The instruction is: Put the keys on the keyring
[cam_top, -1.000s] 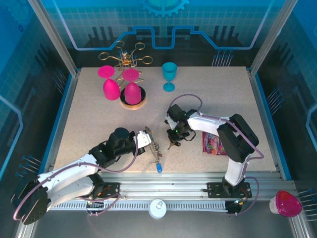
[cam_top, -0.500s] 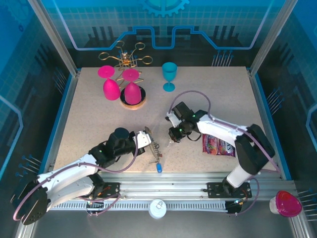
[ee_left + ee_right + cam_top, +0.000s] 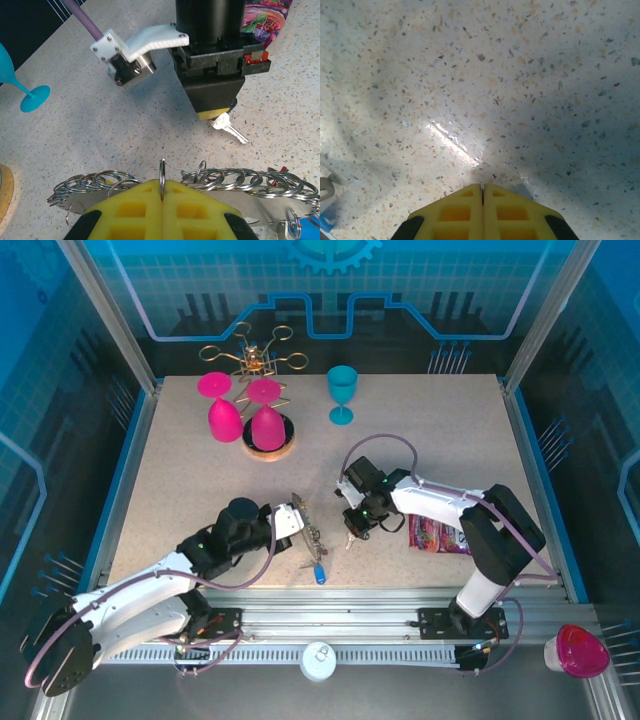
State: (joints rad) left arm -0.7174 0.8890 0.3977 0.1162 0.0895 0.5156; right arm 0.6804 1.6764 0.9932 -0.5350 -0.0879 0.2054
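The keyring (image 3: 250, 182) is a flat strip fringed with many silver split rings, lying across the bottom of the left wrist view. My left gripper (image 3: 162, 184) is shut on one ring (image 3: 162, 170), which stands upright between the yellow fingers. In the top view the keyring (image 3: 310, 535) sits at the table's middle front. My right gripper (image 3: 216, 114) hangs just beyond it, shut on a silver key (image 3: 229, 128) that sticks out toward the front edge. A blue-headed key (image 3: 319, 575) lies near the front edge. In the right wrist view the fingers (image 3: 465, 210) are pressed together over bare table.
A bright candy bag (image 3: 437, 535) lies right of the right gripper. At the back stand a teal goblet (image 3: 341, 392) and a gold wire rack (image 3: 250, 358) on a wooden base (image 3: 285, 448), with two pink goblets (image 3: 224, 418) hung upside down.
The right arm's elbow swung right and partly back. Its gripper with the key stayed close to the keyring, now slightly nearer the front edge. The left arm has not moved.
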